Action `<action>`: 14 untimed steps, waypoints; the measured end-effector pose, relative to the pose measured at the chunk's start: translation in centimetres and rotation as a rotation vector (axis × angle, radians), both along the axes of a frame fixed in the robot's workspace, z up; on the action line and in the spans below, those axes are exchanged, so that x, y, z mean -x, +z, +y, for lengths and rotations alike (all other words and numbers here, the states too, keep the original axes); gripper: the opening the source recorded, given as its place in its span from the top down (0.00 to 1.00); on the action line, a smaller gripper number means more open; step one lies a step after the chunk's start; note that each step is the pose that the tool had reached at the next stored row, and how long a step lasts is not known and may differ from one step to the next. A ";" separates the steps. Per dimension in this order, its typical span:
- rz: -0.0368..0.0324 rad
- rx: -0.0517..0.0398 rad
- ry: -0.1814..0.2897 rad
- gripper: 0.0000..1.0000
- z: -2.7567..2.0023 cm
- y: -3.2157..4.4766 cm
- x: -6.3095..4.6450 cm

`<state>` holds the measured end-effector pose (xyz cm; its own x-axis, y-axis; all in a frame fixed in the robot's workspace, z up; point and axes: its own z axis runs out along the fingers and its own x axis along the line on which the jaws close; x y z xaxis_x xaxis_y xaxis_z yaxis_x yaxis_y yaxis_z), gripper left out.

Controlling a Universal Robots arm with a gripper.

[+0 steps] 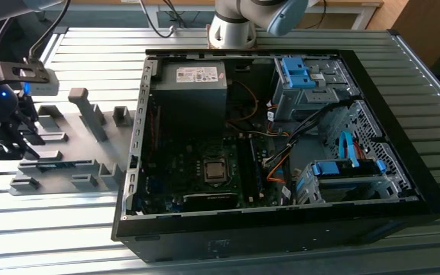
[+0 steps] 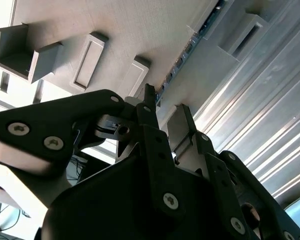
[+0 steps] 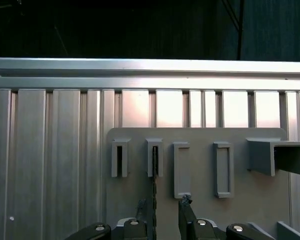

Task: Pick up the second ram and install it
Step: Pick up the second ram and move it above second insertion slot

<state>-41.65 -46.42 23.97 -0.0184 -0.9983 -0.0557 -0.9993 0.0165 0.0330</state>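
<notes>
The ribbed aluminium table (image 1: 90,46) runs under everything. The open computer case (image 1: 426,195) lies on its side at the exterior view's right, and the grey fixture plate (image 3: 270,205) is off to its left. I've got the gripper (image 3: 162,204) low over that plate. And here's the second ram (image 3: 154,182), standing on its thin edge with one end tucked into a slotted block (image 3: 155,157), so in the first wrist view I get it as just a dark line. That upright parking makes sense to me: both flat faces are left free for a pinch. The jaws are spread, one finger on either side of the stick. It sits nearer one finger than the other, and I see no squeeze on it. In the second wrist view the board runs diagonally away from the fingertips (image 2: 149,97) along the plate. So the stick sits in its holder, well apart from the motherboard (image 1: 204,166) inside the case. I judge the pick not yet made.
</notes>
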 end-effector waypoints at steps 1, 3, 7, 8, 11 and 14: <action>0.0001 0.0001 0.000 0.62 0.00 -0.10 0.0; 0.0000 0.0000 0.000 0.62 0.00 -0.29 0.0; -0.0005 0.0001 0.000 0.62 -0.01 -0.65 0.0; -0.0007 0.0001 0.000 0.62 -0.01 -0.76 0.0; -0.0017 0.0067 0.000 0.62 -0.01 -1.00 0.0; -0.0069 0.0154 0.000 0.62 -0.01 -1.28 0.0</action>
<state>-41.64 -46.43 22.69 -0.0180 -0.9990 -0.0405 -0.9995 0.0169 0.0259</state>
